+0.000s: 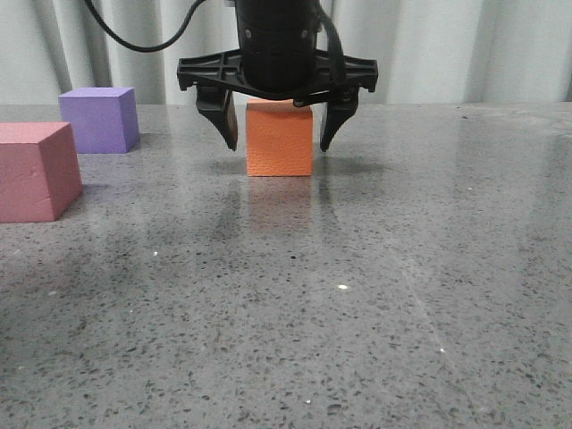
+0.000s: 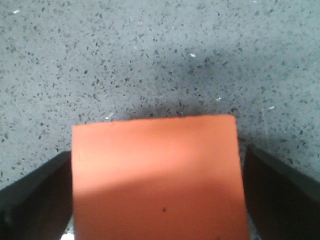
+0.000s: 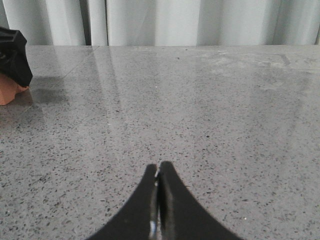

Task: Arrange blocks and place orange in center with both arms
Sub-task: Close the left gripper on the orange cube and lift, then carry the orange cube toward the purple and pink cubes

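The orange cube rests on the grey speckled table, at the middle far side. My left gripper hangs over it, open, with one finger on each side and the tips partway down the cube's sides. In the left wrist view the orange cube fills the space between the two fingers of the left gripper. The purple cube stands at the far left. The pinkish-red cube stands nearer, at the left edge. My right gripper is shut and empty, low over bare table, and is out of the front view.
A pale curtain hangs behind the table's far edge. In the right wrist view a corner of the orange cube and part of the left gripper show at the edge. The table is grey speckled stone.
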Robot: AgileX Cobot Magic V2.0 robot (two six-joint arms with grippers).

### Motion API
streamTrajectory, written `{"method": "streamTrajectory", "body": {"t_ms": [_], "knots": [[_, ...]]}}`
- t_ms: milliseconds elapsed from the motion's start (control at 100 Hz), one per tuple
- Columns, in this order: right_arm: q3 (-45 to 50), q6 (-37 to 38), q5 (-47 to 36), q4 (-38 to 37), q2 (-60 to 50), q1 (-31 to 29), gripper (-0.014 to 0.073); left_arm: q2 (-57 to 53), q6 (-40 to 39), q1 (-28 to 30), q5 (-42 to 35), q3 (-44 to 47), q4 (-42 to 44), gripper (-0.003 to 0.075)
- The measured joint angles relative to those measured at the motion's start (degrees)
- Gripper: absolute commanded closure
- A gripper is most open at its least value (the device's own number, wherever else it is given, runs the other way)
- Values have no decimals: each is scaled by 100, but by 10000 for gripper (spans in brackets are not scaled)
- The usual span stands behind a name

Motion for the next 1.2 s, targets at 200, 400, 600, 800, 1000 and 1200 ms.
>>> {"method": "streamTrajectory", "body": {"t_ms": [200,400,600,800,1000,1200], "knots": [[0,0,0,0,0,0,661,0,0,-10,0,0,-10,516],[0,0,0,0,0,0,661,0,76,-10,0,-14,-10,600],[0,0,0,0,0,0,661,-305,279,-10,63,-14,231,599],[0,0,0,0,0,0,661,-801,494,-10,164,-14,795,599],[0,0,0,0,0,0,661,-1272,674,108,262,193,1107,599],[0,0,0,0,0,0,661,-1897,708,526,34,1108,1190,599]]}}
